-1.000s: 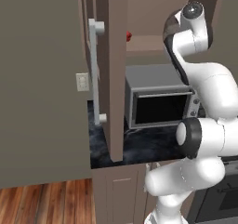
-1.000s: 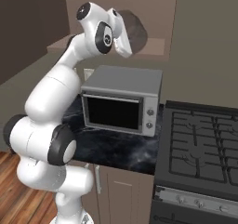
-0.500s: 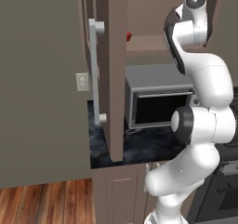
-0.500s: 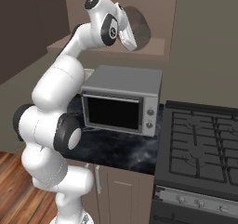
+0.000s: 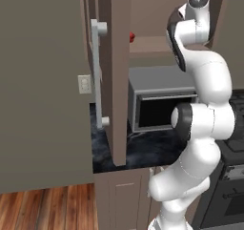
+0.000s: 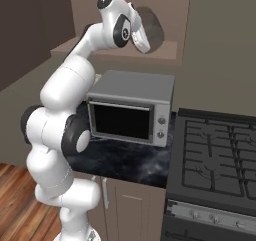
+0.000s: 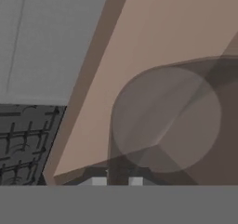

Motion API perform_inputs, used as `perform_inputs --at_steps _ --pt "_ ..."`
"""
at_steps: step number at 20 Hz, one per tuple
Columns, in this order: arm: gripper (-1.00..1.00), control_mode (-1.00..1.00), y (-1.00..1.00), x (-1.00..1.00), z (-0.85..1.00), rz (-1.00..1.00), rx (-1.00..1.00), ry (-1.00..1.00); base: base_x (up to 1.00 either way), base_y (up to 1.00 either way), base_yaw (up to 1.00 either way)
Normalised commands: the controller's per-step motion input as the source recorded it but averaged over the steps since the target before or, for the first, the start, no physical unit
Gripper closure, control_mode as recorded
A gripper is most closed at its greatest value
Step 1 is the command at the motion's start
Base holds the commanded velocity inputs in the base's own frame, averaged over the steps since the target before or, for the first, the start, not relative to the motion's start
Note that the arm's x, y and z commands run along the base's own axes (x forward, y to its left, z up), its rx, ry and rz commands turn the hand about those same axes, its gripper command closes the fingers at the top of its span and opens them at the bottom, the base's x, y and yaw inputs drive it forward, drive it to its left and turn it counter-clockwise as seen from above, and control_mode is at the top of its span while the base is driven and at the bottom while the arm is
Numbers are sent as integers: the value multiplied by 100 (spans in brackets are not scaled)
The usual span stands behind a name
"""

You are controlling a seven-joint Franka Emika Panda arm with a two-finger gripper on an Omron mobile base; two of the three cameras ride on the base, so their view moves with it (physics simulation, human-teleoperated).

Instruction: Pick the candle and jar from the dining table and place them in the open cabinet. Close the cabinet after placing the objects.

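At the bottom centre of the hand view, the two-finger gripper is holding the see-through dark jar above the taupe-brown wall cabinet's shelf. In the left base view's upper middle, the small round bright-red candle sits on that shelf beside the open recessed-panel door.

The candle rests at the left edge of the cabinet shelf; my arm rises above the microwave.

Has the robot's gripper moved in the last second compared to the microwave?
Yes. In the right base view the gripper has swung rightward and slightly up, from above the microwave's middle to above its right half, by the cabinet shelf.
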Motion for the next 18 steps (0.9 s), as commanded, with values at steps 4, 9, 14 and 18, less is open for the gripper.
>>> perform_inputs --at_steps 4,9,14,18 --pt "-100 -100 0 27 -1 0 0 0 0 0 0" --pt "-100 -100 -3 -1 1 1 -3 0 0 0 0" --pt "-100 -100 -13 -10 12 1 -9 -4 0 0 0" --pt "-100 -100 -12 -6 23 0 -8 -7 0 0 0"
